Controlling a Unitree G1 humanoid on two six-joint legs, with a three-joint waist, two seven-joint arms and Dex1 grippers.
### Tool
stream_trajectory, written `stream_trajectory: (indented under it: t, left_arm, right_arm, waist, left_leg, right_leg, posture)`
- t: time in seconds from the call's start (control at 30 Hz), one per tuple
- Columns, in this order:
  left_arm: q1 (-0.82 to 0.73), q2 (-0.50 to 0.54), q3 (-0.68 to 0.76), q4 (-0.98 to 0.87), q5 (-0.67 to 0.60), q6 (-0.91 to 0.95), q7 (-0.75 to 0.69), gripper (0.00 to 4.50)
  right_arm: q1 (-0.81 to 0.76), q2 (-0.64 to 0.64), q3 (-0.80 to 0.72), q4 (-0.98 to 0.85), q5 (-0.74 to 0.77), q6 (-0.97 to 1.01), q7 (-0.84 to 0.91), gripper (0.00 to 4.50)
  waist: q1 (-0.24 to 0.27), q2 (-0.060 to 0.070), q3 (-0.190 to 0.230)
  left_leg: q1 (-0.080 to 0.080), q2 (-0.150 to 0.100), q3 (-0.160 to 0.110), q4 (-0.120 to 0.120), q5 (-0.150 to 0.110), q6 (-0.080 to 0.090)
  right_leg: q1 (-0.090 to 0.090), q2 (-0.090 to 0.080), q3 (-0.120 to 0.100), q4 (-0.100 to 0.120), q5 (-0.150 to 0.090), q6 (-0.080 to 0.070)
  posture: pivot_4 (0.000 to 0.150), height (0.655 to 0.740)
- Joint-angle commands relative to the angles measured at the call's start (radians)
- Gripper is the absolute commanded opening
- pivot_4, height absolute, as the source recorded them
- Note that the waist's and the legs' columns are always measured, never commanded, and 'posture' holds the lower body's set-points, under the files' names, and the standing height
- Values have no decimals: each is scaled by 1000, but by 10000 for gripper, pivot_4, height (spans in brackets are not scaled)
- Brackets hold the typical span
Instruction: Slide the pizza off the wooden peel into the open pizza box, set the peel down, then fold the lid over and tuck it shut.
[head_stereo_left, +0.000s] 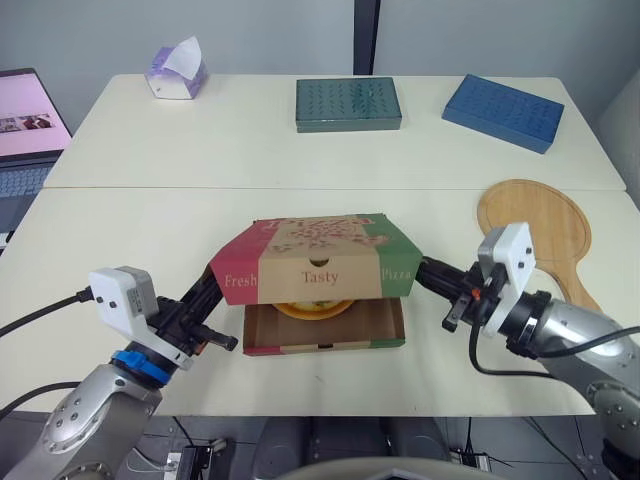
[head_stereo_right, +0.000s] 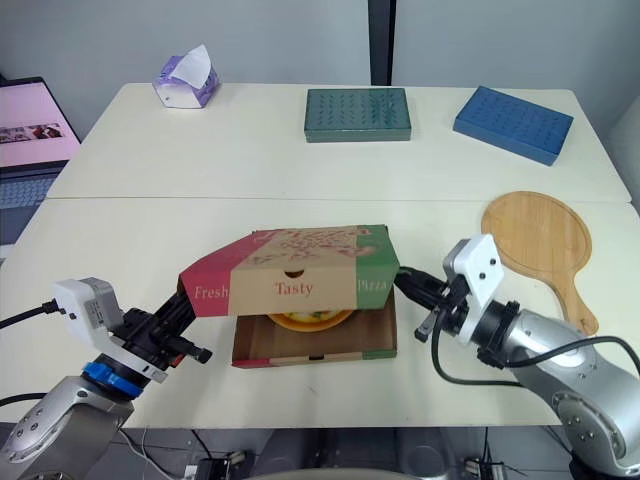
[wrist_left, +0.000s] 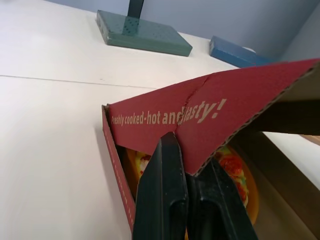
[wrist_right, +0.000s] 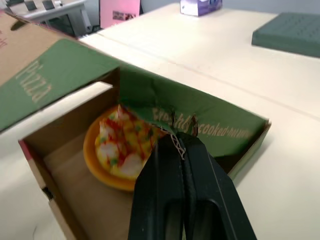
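The pizza box (head_stereo_left: 325, 335) sits near the table's front edge with the pizza (head_stereo_left: 313, 308) inside. Its lid (head_stereo_left: 315, 258) hangs half lowered over the base, front gap still showing. My left gripper (head_stereo_left: 213, 296) is at the lid's left side, shut on the red side flap (wrist_left: 200, 120). My right gripper (head_stereo_left: 428, 273) is at the lid's right side, shut on the green side flap (wrist_right: 200, 122). In the right wrist view the pizza (wrist_right: 122, 145) lies under that flap. The wooden peel (head_stereo_left: 535, 225) lies flat on the table to the right of the box.
At the back of the table lie a green box (head_stereo_left: 348, 103) and a blue box (head_stereo_left: 502, 112), with a tissue box (head_stereo_left: 177, 70) at the back left. A laptop (head_stereo_left: 25, 130) stands off the left edge. Bare tabletop (head_stereo_left: 140, 230) surrounds the pizza box.
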Motion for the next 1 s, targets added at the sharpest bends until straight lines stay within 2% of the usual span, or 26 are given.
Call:
stream_trajectory:
  t: [0.03,0.13,0.17,0.2,0.3,0.4,0.57,0.63,0.8,0.97,1.0]
  left_arm:
    - [41,-6,-27,-14,7,-25,-48,0]
    - [53,-4,-15,12,4,-38,-58,0]
    - [59,4,-1,21,-10,-37,-70,1923]
    - [68,13,11,25,-19,-40,-88,4174]
    - [113,44,55,31,-38,-54,-158,12301]
    - [137,92,102,54,-63,-53,-236,22446]
    - [156,239,189,126,-159,19,-391,38568]
    - [161,303,228,168,-187,61,-443,44826]
    - [139,445,325,300,-210,155,-593,44826]
    - [87,544,364,457,-96,155,-721,44826]
    - [45,560,362,502,-74,147,-718,42998]
  right_arm:
    - [47,-15,64,-26,-103,-95,38,542]
    - [82,-21,91,-6,-159,-142,64,542]
    - [95,-19,92,6,-173,-160,72,59]
    - [106,-16,89,18,-181,-174,81,2111]
    - [144,-19,67,48,-187,-213,125,9800]
    - [171,-31,50,71,-195,-241,170,20520]
    - [217,-74,32,104,-223,-277,238,38373]
    - [227,-90,13,121,-223,-281,261,38499]
    - [226,-135,-55,157,-197,-279,330,38499]
    - [205,-170,-102,190,-202,-272,370,38499]
    - [199,-179,-108,197,-206,-272,378,38499]
  waist:
    - [0,0,-1]
    - [0,-1,-1]
    - [0,-1,-1]
    - [0,-1,-1]
    - [1,-1,-1]
    - [2,-1,-1]
    - [4,-2,-1]
    - [4,-2,-1]
    - [3,-2,-1]
    - [3,-2,-1]
    - [3,-2,-1]
  left_leg:
    - [0,0,0,0,0,0]
    - [0,0,0,0,0,0]
    - [0,0,0,0,0,0]
    - [0,0,0,0,0,0]
    - [0,0,0,0,0,0]
    - [0,0,0,0,0,0]
    - [0,0,0,0,0,0]
    - [0,0,0,-1,0,0]
    - [1,0,0,-1,0,0]
    - [1,0,0,-2,0,0]
    - [1,0,0,-3,0,0]
  right_leg:
    - [0,0,0,0,0,0]
    - [0,0,0,0,0,0]
    - [0,0,0,0,0,0]
    - [0,0,0,0,0,0]
    - [0,0,0,0,0,0]
    - [0,0,0,0,0,0]
    - [1,0,-1,-1,-1,-1]
    - [1,0,-1,-1,-1,-1]
    - [1,0,-1,-1,-1,-1]
    - [1,0,-1,-1,-1,-1]
    - [1,0,-1,-1,-1,-1]
  posture:
    - [1500,7400]
    - [1500,7400]
    - [1500,7400]
    - [1500,7400]
    - [1500,7400]
    - [1500,7400]
    - [1500,7400]
    - [1500,7400]
    - [1500,7400]
    - [1500,7400]
    - [1500,7400]
